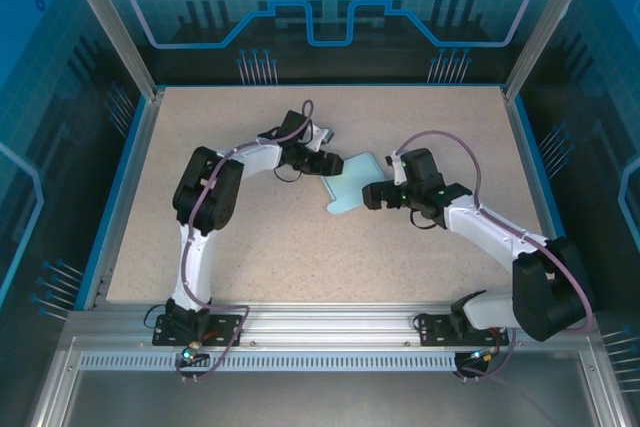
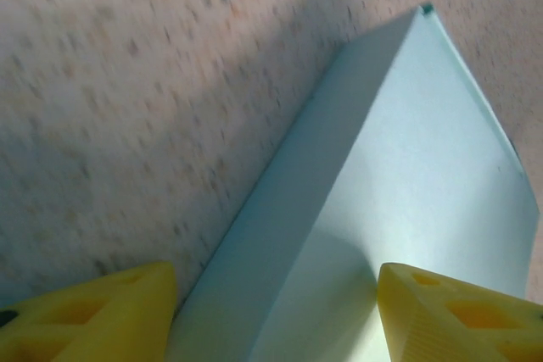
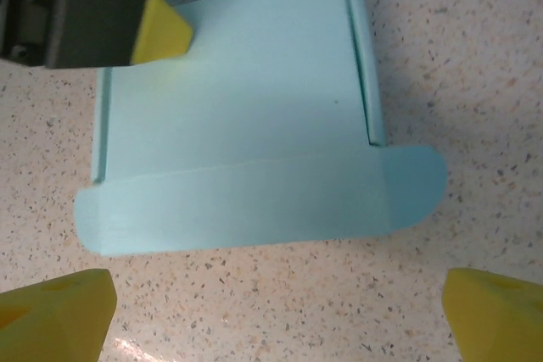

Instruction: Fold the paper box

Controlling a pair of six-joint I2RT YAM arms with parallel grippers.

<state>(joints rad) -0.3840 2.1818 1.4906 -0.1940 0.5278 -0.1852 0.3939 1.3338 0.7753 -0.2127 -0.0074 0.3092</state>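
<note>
The paper box (image 3: 246, 142) — smooth pale-blue card, rounded flap creased — lies mid-worktop (image 1: 250, 247), on beige speckle. Left gripper (image 2: 276, 298) jaws spread wide over it; right gripper (image 3: 276, 311) wide open, empty.

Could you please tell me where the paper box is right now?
In the top view, the paper box lies near the table's middle, between the left fingers and the right fingers.

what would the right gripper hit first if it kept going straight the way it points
The box: its rounded flap lies flat on the table right ahead of the open right gripper. Height is unclear, so it might slide over the flap rather than butt its edge.
</note>
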